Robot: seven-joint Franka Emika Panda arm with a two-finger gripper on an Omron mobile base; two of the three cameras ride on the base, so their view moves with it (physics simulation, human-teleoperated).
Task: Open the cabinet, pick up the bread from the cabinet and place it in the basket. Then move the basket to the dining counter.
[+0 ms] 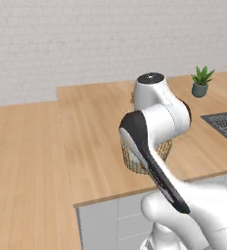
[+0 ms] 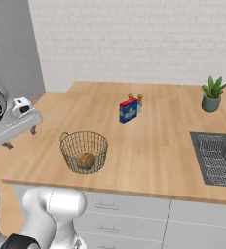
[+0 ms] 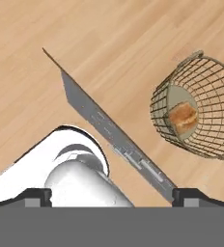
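Note:
The wire mesh basket [image 2: 84,151] stands upright on the broad light wood-plank dining counter [image 2: 149,155], near its front edge. The golden-brown bread [image 2: 86,160] lies on the basket's bottom, and the hand view shows that bread [image 3: 183,118] through the basket's open top. My gripper [image 2: 21,137] hangs open to the left of the basket, apart from it and past the counter's left end, with nothing between its fingers. In the hand view the fingertips [image 3: 36,195] stand wide apart. My own arm covers much of the basket [image 1: 133,158] in the left base view. The cabinet is out of view.
A blue and red box [image 2: 128,110] with two small jars [image 2: 135,99] behind it stands mid-counter. A potted plant [image 2: 212,95] sits at the back right. A dark sink [image 2: 217,155] is sunk into the counter's right end. White drawers [image 2: 124,214] run below the front edge.

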